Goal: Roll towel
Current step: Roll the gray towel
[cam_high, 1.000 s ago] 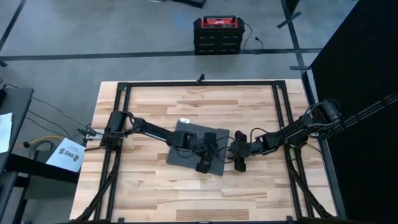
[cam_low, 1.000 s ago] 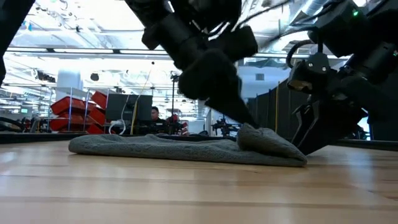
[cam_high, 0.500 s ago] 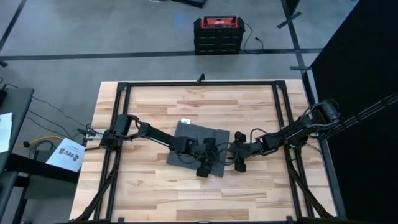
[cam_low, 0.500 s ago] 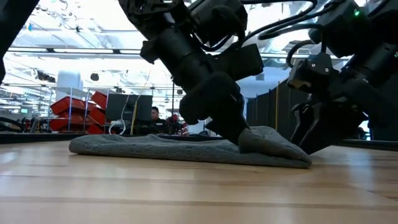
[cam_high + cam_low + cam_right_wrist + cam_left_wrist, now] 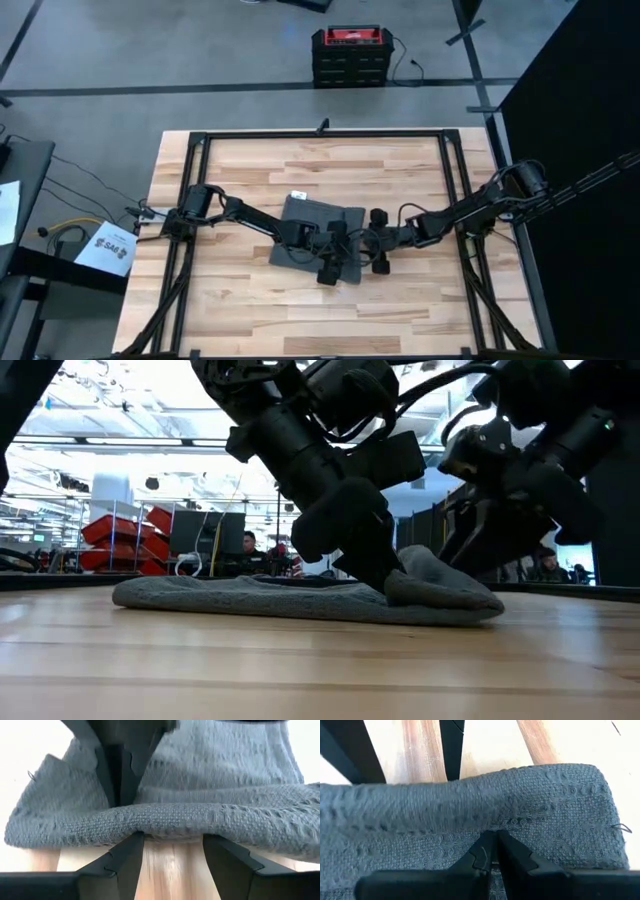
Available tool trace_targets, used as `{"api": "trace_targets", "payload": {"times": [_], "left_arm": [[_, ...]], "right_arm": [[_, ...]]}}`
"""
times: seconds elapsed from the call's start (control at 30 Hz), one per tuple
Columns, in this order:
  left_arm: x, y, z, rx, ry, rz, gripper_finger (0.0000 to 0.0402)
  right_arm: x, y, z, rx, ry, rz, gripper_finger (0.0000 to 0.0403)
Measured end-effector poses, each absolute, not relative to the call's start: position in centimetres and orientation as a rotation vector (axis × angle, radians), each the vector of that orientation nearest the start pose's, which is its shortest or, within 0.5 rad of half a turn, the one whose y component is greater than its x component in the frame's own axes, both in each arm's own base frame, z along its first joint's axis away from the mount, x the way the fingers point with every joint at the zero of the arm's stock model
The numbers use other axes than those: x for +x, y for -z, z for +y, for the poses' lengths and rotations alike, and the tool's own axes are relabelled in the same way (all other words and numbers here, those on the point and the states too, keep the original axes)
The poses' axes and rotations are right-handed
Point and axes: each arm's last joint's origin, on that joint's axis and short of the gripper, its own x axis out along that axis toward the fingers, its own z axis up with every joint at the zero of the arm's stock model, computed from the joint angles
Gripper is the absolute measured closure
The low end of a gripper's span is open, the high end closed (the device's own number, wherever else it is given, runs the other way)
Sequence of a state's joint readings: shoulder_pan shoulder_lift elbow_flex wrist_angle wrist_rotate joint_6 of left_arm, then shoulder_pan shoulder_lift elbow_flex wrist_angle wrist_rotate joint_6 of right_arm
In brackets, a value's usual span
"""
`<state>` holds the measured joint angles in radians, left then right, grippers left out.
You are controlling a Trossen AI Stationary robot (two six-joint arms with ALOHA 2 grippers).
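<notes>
The dark grey towel [image 5: 318, 238] lies near the middle of the wooden counter [image 5: 250, 310], mostly flat, with its small white tag [image 5: 296, 194] at the far edge. In the low view the towel [image 5: 250, 598] spreads thin across the boards and rises into a folded hump at the end nearest the right arm.

The left claw [image 5: 338, 250] reaches over the cloth from the left side and sits on the towel's right-hand part. Its own wrist view shows the two dark fingers [image 5: 512, 852] pressed together with their tips pinching a ridge of the grey weave [image 5: 470, 805], so the claw is narrow and holding the towel. In the low view this claw [image 5: 385, 575] comes down steeply onto the hump.

The right claw [image 5: 372, 245] is at the towel's right edge, just beside the left one. Its wrist view shows its two fingers [image 5: 127, 860] spread wide, with bare wood between them and their tips under the lifted, rolled edge of the cloth [image 5: 200, 822]; the left arm's fingers show beyond, on top of the towel. In the low view the right claw [image 5: 480, 555] stands behind the hump.

Beyond the counter, on the floor, stands a red and black case [image 5: 350, 55].
</notes>
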<state>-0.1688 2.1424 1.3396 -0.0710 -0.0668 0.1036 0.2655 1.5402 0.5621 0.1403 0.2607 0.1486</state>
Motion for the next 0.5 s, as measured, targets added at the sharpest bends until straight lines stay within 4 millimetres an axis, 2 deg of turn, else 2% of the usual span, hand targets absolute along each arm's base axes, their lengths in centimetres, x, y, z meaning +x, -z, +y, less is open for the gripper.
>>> {"api": "trace_targets", "payload": {"times": [0.33, 0.43, 0.5], "left_arm": [[43.1, -12.9, -6.8, 0.209, 0.133, 0.858, 0.0386], [43.4, -14.8, -6.0, 0.239, 0.130, 0.815, 0.0386], [43.6, -16.7, -5.0, 0.260, 0.117, 0.756, 0.0386]], "right_arm": [[24.3, -12.0, 5.6, -0.113, 0.100, 1.006, 0.0210], [24.2, -11.8, 4.9, -0.129, 0.123, 1.015, 0.0210], [24.2, -11.6, 4.4, -0.133, 0.131, 1.003, 0.0210]]}}
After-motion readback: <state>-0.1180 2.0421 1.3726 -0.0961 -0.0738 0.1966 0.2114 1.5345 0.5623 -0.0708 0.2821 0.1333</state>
